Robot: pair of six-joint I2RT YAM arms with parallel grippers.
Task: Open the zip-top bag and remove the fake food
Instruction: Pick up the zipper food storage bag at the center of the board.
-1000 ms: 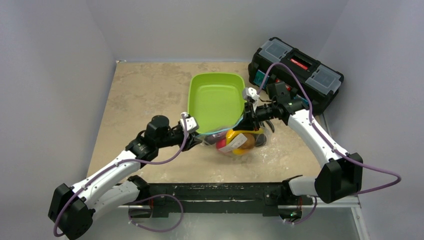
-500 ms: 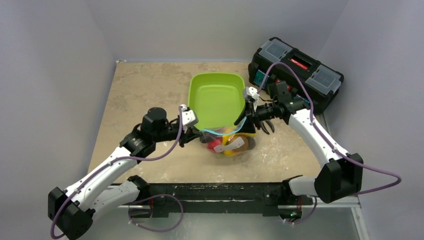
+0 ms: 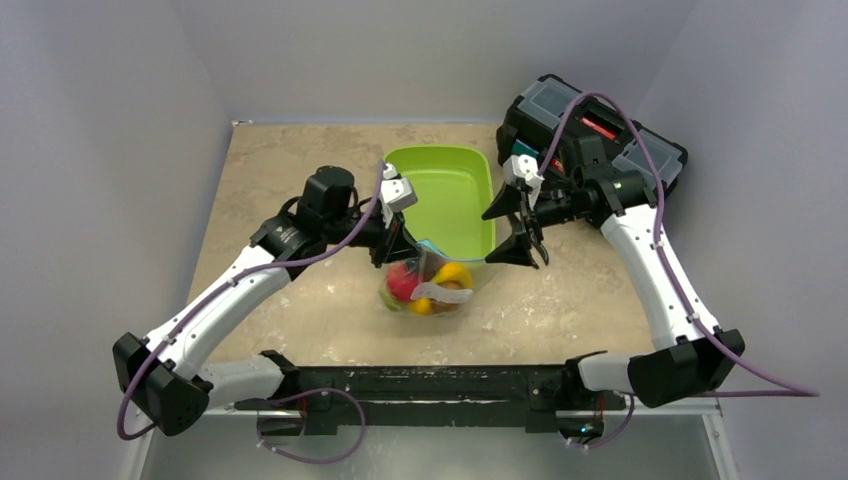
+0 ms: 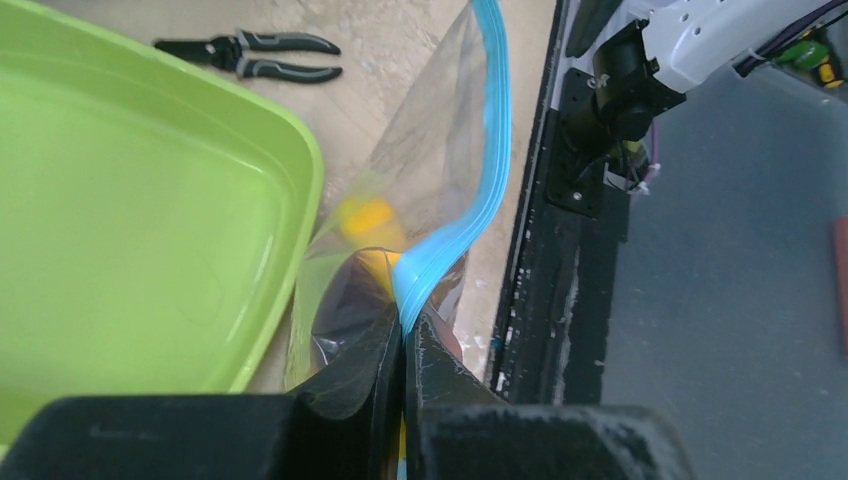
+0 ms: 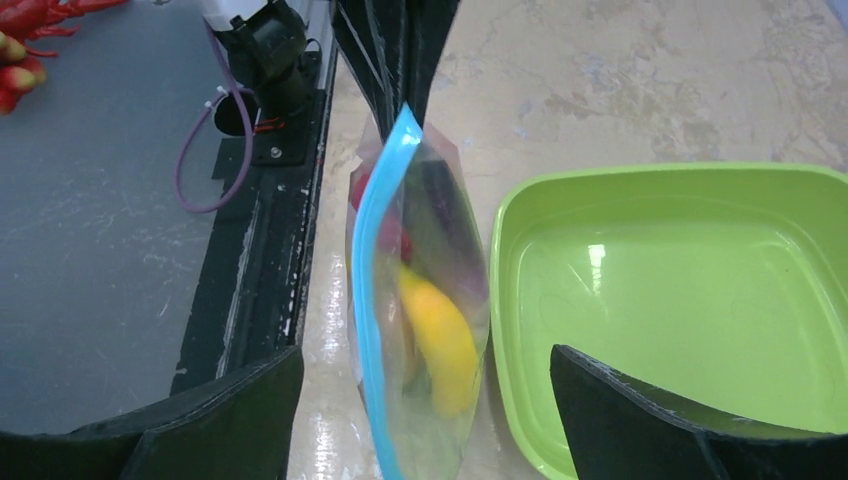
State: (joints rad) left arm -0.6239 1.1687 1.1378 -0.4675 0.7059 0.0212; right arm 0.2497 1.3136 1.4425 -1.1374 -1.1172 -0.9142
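The bag [image 3: 432, 288] now hangs low in the middle of the top view, just in front of the tray's near edge. Half a second ago it was stretched between both tools. The food [image 3: 405, 283] has slumped to its bottom, red and yellow showing through the plastic.

The left tool [image 3: 398, 243] is clamped on one end of the blue zipper strip [image 4: 470, 190] and has lifted that end off the table [image 3: 300, 180]. To the right, the right tool [image 3: 508, 232] has let go and drawn back, fingers wide apart.

The strip looks sealed along its length, so I judge the opening undone; the right tool needs a fresh hold. Beyond lies the tray [image 3: 445, 190].
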